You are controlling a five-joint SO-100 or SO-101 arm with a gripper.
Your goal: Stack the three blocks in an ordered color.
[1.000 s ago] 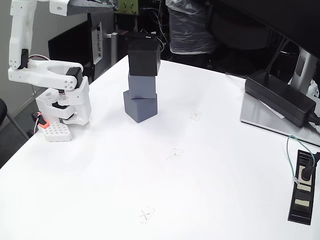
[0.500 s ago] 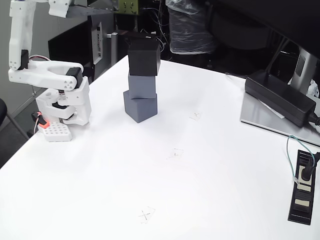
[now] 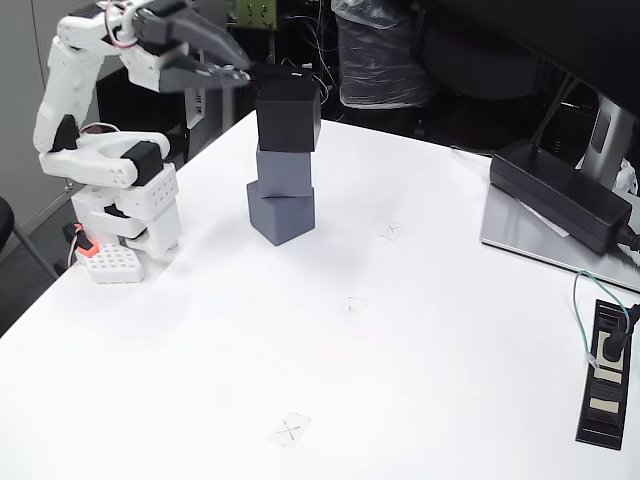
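Observation:
The three blocks stand in one tower at the back middle of the white table (image 3: 400, 380). A slate-grey cube (image 3: 282, 215) is at the bottom, a medium grey cube (image 3: 285, 172) sits on it, and a black cube (image 3: 288, 115) is on top. My gripper (image 3: 240, 68) reaches in from the upper left, its dark fingers pointing right at the top left corner of the black cube. The fingers look motion-blurred and spread in a narrow wedge, with nothing between them. I cannot tell whether the tips touch the cube.
The arm's white base (image 3: 125, 215) stands at the table's left edge. A flat black power brick (image 3: 560, 195) lies on a silver plate at the right. A black power strip (image 3: 605, 375) with a green cable sits near the right edge. Small X marks (image 3: 290, 430) dot the table.
The arm has swung down and right, bringing the gripper into view beside the top of the tower. The three stacked cubes have not moved.

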